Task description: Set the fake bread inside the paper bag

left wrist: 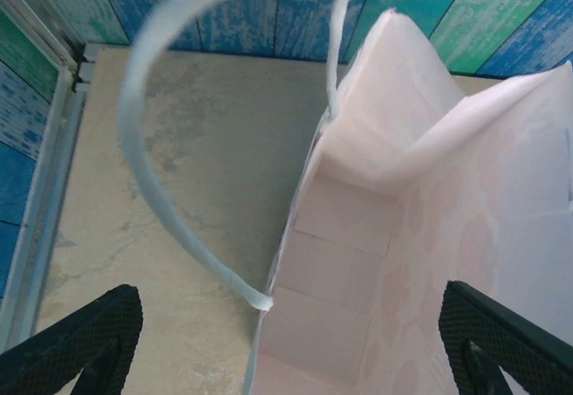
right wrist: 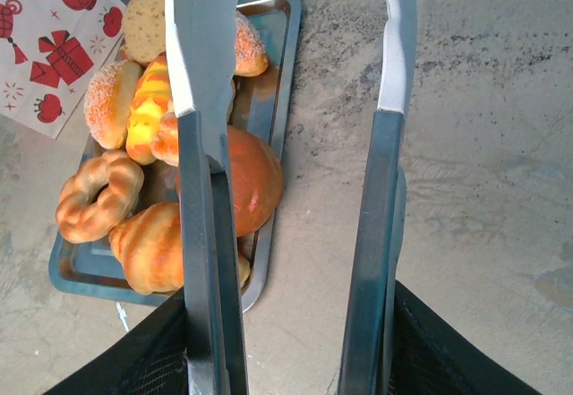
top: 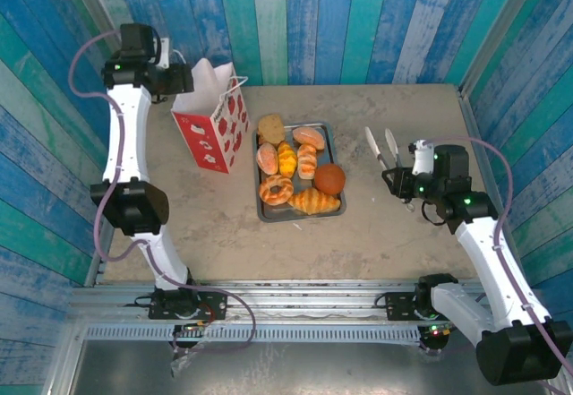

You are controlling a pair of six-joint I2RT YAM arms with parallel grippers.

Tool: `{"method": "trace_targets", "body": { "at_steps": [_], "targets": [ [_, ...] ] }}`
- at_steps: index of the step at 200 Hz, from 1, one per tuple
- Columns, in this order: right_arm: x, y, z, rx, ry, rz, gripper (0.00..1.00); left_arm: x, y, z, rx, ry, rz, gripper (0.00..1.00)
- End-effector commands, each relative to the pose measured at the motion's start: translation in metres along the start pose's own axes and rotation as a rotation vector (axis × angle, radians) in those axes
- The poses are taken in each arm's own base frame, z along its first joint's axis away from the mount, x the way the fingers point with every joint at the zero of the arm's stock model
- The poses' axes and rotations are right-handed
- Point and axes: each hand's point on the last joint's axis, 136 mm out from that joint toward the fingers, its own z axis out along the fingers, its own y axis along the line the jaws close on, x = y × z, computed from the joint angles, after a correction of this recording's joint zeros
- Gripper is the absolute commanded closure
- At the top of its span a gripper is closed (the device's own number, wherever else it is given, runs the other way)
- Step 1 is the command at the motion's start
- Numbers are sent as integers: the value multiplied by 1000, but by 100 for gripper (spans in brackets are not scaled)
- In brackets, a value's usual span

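- Top external: glossy golden-brown fake bread (top: 295, 173) is heaped on a grey metal tray (top: 329, 130) on the table (top: 403, 252), left of the right gripper (top: 400, 180), the nearer one.
- Right gripper clamps grey metal tongs (top: 374, 147). Their long axis points toward the back wall; the tips are apart, empty and beside the tray.
- White-and-red paper bag (top: 215, 122) stands upright left of the tray.
- Left gripper (left wrist: 286, 346) is wide open astride the bag's rim; contact unclear.

On the tray (top: 332, 144), fake bread (top: 286, 158); paper bag (top: 213, 124) just left of it, tongs (top: 383, 149) to its right.
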Motion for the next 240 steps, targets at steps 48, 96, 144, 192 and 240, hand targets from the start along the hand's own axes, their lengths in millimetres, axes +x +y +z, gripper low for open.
{"method": "trace_targets", "body": {
  "at_steps": [48, 96, 144, 192, 240],
  "targets": [
    [-10, 13, -8, -56, -56, -34, 49, 20, 6, 50, 1, 80, 13, 29],
    [-6, 22, -16, -85, -12, -75, 49, 32, 10, 60, -7, 106, 20, 51],
    [-2, 23, -18, -78, 24, -100, 49, 27, 7, 44, 1, 71, 17, 91],
    [-3, 27, -16, -80, 41, -127, 49, 30, -2, -14, 16, -31, -7, 100],
    [0, 40, -11, -59, 87, -199, 49, 55, -13, -64, 54, -73, -73, 100]
  ]
}}
